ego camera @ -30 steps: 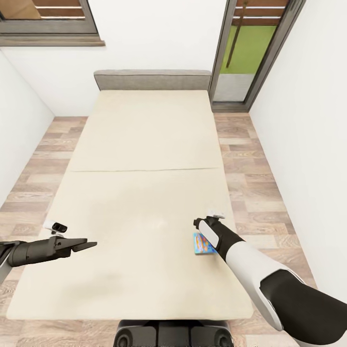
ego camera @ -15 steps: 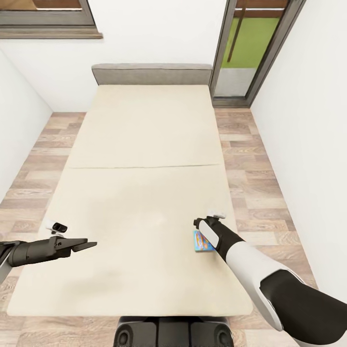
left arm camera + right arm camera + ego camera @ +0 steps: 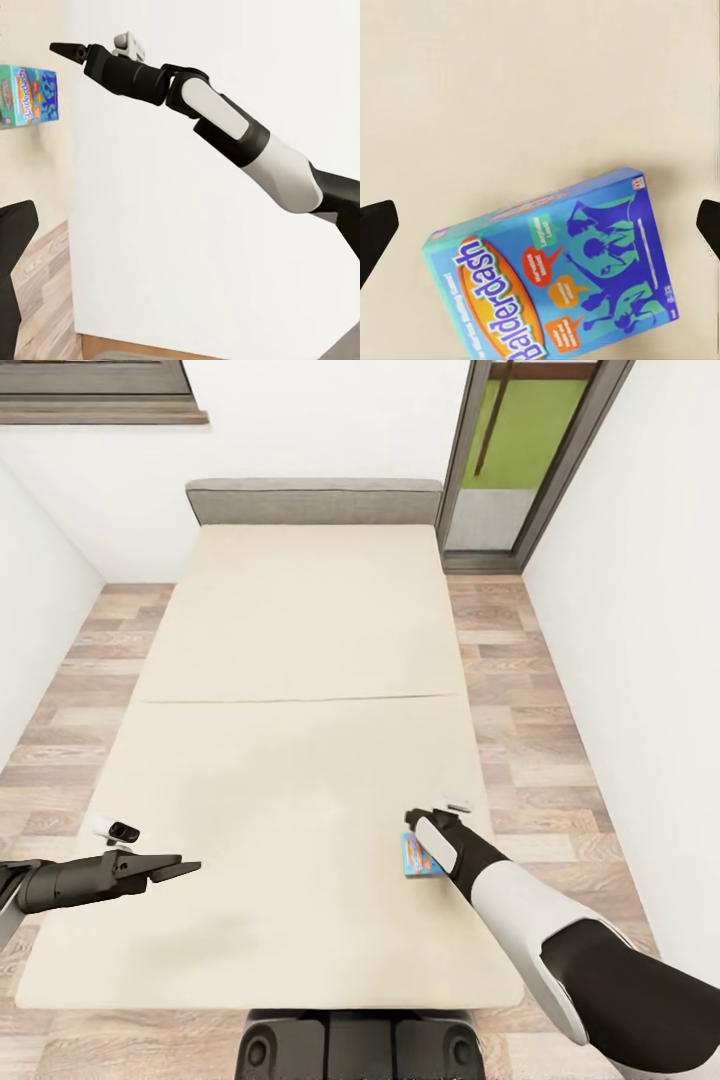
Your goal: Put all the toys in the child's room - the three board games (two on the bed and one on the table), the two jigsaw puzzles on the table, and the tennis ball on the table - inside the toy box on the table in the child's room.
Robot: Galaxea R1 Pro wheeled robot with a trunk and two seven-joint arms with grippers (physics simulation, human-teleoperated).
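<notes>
Near the bed's right edge, toward its foot: the blue-and-orange board game (image 3: 421,856) lies flat on the beige mattress, its printed face up, reading "Balderdash" in the right wrist view
Bed (image 3: 300,620): long, plain, grey headboard at the far end; only this one game box can be made out on it
Right gripper (image 3: 425,838): poised directly over the box; in the right wrist view its two dark fingertips (image 3: 376,229) stand wide apart on either side of the box, touching nothing
Left gripper (image 3: 180,868): held out over the bed's left edge, well apart from the box; jaws stand wide open and hold nothing
Handling, as a judgement: a thin cardboard box, likely light and stiff, with a smooth printed skin that could slip; it lies askew to the jaws
Where to grip: across the two long edges near the middle, after turning the wrist to square up
Risk: pressing it into the soft mattress, or pinching a corner so it pivots
</notes>
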